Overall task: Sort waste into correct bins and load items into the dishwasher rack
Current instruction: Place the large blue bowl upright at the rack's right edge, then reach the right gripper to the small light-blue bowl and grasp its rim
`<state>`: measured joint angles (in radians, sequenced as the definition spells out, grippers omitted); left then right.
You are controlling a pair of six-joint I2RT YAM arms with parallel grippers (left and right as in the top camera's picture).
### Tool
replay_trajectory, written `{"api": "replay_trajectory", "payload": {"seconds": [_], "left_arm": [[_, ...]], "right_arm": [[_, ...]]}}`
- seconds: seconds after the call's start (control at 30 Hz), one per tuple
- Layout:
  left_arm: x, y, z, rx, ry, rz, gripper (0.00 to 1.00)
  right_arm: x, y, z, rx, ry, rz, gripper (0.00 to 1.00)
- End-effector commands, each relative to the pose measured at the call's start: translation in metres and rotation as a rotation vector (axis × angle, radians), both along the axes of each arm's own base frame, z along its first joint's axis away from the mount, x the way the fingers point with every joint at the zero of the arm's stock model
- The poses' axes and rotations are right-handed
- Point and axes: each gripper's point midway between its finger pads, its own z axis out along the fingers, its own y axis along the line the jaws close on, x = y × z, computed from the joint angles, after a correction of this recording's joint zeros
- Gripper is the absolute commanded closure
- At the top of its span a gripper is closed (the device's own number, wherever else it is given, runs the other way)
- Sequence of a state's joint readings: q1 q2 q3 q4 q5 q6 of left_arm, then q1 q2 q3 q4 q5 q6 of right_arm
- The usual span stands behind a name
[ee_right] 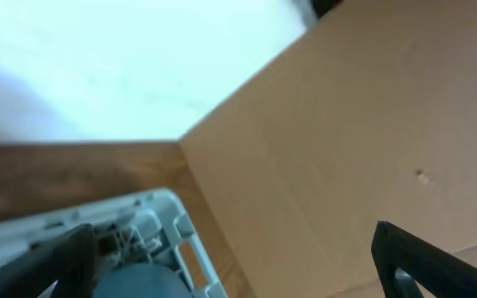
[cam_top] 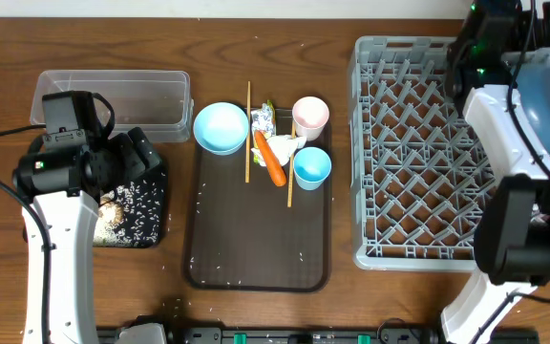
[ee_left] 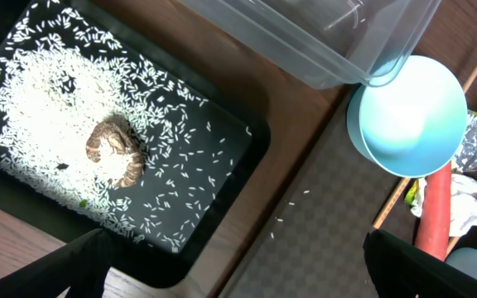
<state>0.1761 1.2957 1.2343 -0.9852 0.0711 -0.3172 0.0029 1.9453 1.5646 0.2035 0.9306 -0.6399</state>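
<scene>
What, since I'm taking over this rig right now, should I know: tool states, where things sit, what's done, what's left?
Left tool: open, empty, above the black tray.
Right tool: open, empty, near the rack's far right corner.
Done: rice and brown scrap are in the black tray; large blue bowl sits at the rack's right side, partly hidden.
Left: carrot, wrappers and tissue on the serving tray, to bin; small bowl, pink cup, blue cup and chopsticks, to rack. Clear tub looks empty.

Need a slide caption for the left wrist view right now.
Rice and a brown food scrap lie in the black tray, with the clear tub and small light-blue bowl nearby.
</scene>
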Motion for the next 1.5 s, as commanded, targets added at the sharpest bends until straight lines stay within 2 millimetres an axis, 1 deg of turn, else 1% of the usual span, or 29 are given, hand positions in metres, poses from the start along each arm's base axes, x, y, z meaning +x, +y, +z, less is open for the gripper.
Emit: {"api": "replay_trajectory", "payload": {"seconds": [0.0,0.03,0.1,0.17,0.2,0.23,0.3,0.33,0.4,0.5,0.53,0.6,0.67,0.7,0.77,0.83,0.93,1.0,1.1,1.3,1.37,1.47], "left_arm": [[0.001,0.004,0.007,0.019,-0.017,0.002,0.02],[0.001,0.004,0.007,0.019,-0.017,0.002,0.02],[0.001,0.004,0.007,0.019,-0.017,0.002,0.02],[0.001,0.004,0.007,0.019,-0.017,0.002,0.02],[0.001,0.004,0.007,0.019,-0.017,0.002,0.02],[0.001,0.004,0.007,0.019,-0.017,0.002,0.02],[0.001,0.004,0.007,0.019,-0.017,0.002,0.02],[0.001,0.004,0.007,0.019,-0.017,0.002,0.02],[0.001,0.004,0.007,0.019,-0.017,0.002,0.02],[0.001,0.004,0.007,0.019,-0.017,0.002,0.02],[0.001,0.004,0.007,0.019,-0.018,0.002,0.02],[0.001,0.004,0.007,0.019,-0.017,0.002,0.02],[0.001,0.004,0.007,0.019,-0.017,0.002,0.02],[0.001,0.004,0.007,0.019,-0.017,0.002,0.02],[0.001,0.004,0.007,0.019,-0.017,0.002,0.02],[0.001,0.004,0.007,0.019,-0.017,0.002,0.02],[0.001,0.004,0.007,0.019,-0.017,0.002,0.02],[0.001,0.004,0.007,0.019,-0.017,0.002,0.02],[0.001,0.004,0.007,0.019,-0.017,0.002,0.02],[0.001,0.004,0.007,0.019,-0.017,0.002,0.02],[0.001,0.004,0.007,0.019,-0.017,0.002,0.02],[0.001,0.004,0.007,0.019,-0.017,0.002,0.02]], "right_arm": [[0.001,0.045,0.056,0.021,-0.11,0.137,0.01],[0.004,0.061,0.055,0.039,-0.1,0.187,0.01],[0.007,0.094,0.044,0.085,-0.066,0.277,0.01],[0.007,0.132,0.023,0.187,-0.037,0.357,0.01],[0.006,0.161,0.007,0.271,-0.009,0.425,0.01],[0.004,0.185,-0.005,0.339,0.014,0.48,0.01],[-0.004,0.248,-0.03,0.525,0.077,0.646,0.01],[-0.009,0.276,-0.037,0.608,0.107,0.729,0.01],[-0.024,0.333,-0.045,0.806,0.15,0.89,0.01],[-0.041,0.385,-0.041,1.012,0.176,1.043,0.01],[-0.044,0.397,-0.038,1.05,0.176,1.085,0.02],[-0.049,0.414,-0.033,1.099,0.175,1.147,0.09],[-0.053,0.426,-0.031,1.12,0.178,1.174,0.11],[-0.055,0.43,-0.03,1.123,0.183,1.184,0.11],[-0.06,0.437,-0.028,1.132,0.201,1.191,0.04],[-0.067,0.445,-0.024,1.142,0.237,1.201,0.01],[-0.075,0.45,-0.019,1.154,0.309,1.181,0.01],[-0.078,0.451,-0.02,1.164,0.373,1.151,0.01],[-0.087,0.463,-0.034,1.187,0.514,1.173,0.01],[-0.104,0.494,-0.089,1.205,0.722,1.176,0.01],[-0.112,0.506,-0.101,1.21,0.761,1.186,0.01],[-0.123,0.521,-0.109,1.21,0.793,1.196,0.01]]}}
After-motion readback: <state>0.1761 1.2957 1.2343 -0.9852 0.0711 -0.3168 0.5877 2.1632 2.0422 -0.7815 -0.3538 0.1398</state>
